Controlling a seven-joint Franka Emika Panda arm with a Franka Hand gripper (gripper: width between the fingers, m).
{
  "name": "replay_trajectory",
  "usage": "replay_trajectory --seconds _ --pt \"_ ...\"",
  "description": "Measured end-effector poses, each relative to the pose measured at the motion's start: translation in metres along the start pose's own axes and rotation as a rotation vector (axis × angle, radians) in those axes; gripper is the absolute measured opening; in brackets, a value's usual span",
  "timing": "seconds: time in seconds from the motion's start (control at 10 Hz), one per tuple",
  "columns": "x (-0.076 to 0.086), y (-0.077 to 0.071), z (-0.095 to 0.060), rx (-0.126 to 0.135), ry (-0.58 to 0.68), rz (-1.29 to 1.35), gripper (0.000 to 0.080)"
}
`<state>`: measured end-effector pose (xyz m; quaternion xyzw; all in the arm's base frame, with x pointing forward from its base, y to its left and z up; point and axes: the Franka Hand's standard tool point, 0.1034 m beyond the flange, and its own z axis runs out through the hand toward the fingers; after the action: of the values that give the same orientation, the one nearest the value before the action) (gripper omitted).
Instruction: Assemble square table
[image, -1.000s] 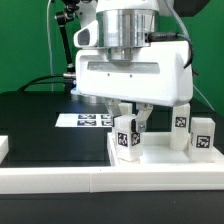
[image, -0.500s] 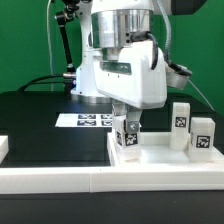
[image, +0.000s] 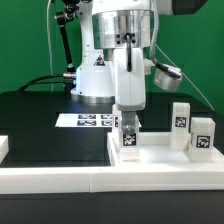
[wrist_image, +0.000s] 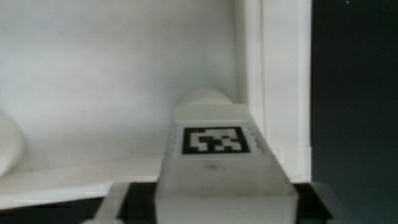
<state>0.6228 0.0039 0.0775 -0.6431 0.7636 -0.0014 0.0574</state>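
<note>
Gripping a tagged leg (image: 128, 137) upright, the gripper (image: 128, 128) has its fingers partly closed on the block's sides, low over the square tabletop (image: 160, 158) near the front wall (image: 100, 178). Two more legs (image: 181, 124) stand at the exterior view's right. Behind lies the marker board (image: 84, 120).

Tagged leg (image: 128, 139) upright on tray top (image: 160, 160) (three legs (image: 181, 125) beside).

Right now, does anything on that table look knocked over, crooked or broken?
Nothing stands out. The claw holds one white leg upright on the tabletop, and three more legs stand upright nearby.
</note>
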Motion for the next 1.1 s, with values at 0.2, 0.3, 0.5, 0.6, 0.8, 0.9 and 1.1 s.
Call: replay_trajectory --seconds 0.2,0.3,0.5,0.6,0.8,0.9,1.1 --pt "-0.0010 0.0001 0.0003 0.001 -0.009 0.071 0.0290" --pt "-0.0016 0.0000 0.0006 0.002 -0.011 0.115 0.0290" --pt "-0.0016 0.0000 0.0006 0.002 -0.010 0.093 0.0290" --pt "-0.0017 0.0001 0.0012 0.002 -0.010 0.057 0.0290" --pt "-0.0035 0.0010 0.0012 -0.008 -0.011 -0.093 0.0529" --pt "-0.0039 0.0008 0.0009 -0.008 -0.012 -0.176 0.0611" --pt "-0.0030 -0.0011 -0.0003 -0.003 -0.012 -0.410 0.0642"
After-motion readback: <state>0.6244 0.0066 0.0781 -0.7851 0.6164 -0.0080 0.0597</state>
